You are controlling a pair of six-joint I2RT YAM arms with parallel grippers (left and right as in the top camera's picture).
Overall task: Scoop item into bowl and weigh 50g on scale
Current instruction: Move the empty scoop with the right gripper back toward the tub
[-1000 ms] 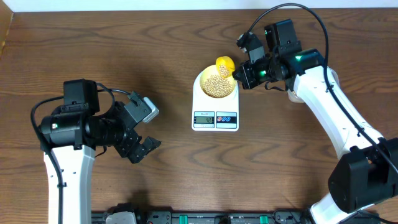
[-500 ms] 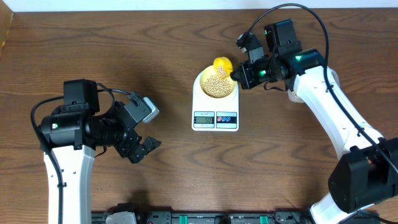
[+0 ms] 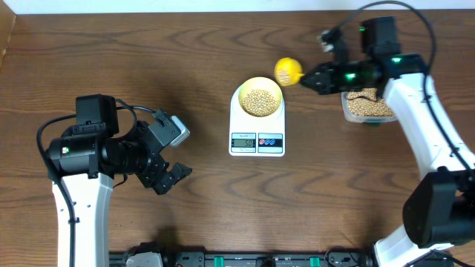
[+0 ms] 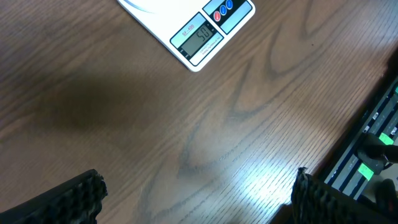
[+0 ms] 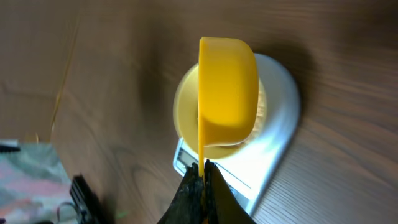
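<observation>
Table: dark brown, marked with wood grain.
Scale: white, fitted with a grey display and red and blue buttons.
Bowl: pale yellow.
Beans: beige-tan.
Scoop, clamped between the jaws of the right gripper: bright yellow.
Left gripper: black, pads stippled with fine dots.
Arms: white, jointed in black.
</observation>
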